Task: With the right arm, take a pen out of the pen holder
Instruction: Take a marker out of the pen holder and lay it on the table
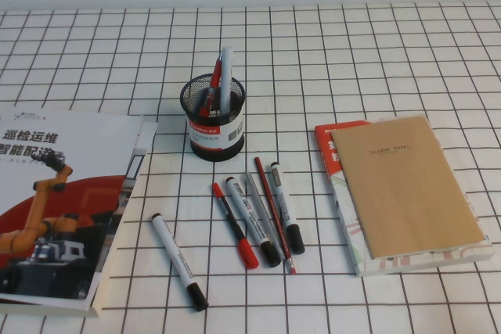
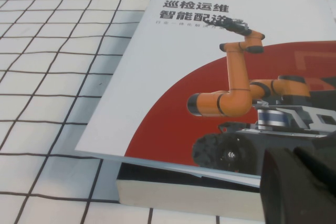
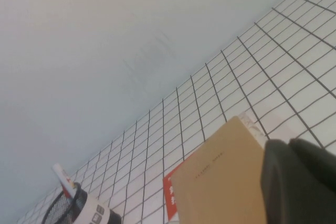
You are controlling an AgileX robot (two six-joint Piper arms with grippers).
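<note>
**Two pens in the holder, both arms off to the sides**

So the black mesh pen holder [image 1: 213,119] sits on the gridded table [image 1: 376,60], a bit toward 11 o'clock from the middle of the high view. Two pens stand in it, a red pen [image 1: 213,87] and a white pen [image 1: 226,76], tips poking out toward 12. At 6 o'clock from the holder a bunch of loose pens [image 1: 262,220] lies side by side, with one white marker [image 1: 178,262] on its own at 7. The big robot-cover book [image 1: 55,193] is at 8 o'clock. The tan notebook [image 1: 407,185] is at 4, lying on a red-and-white book [image 1: 325,137].

The right gripper [image 3: 299,182] hangs out of the high view, short of the tan notebook's near side, well apart from the holder, jaws closed together. The left gripper [image 2: 299,187] is out of the high view too, short of the robot-cover book's near side, and honestly I can't tell if it's apart or together.
</note>
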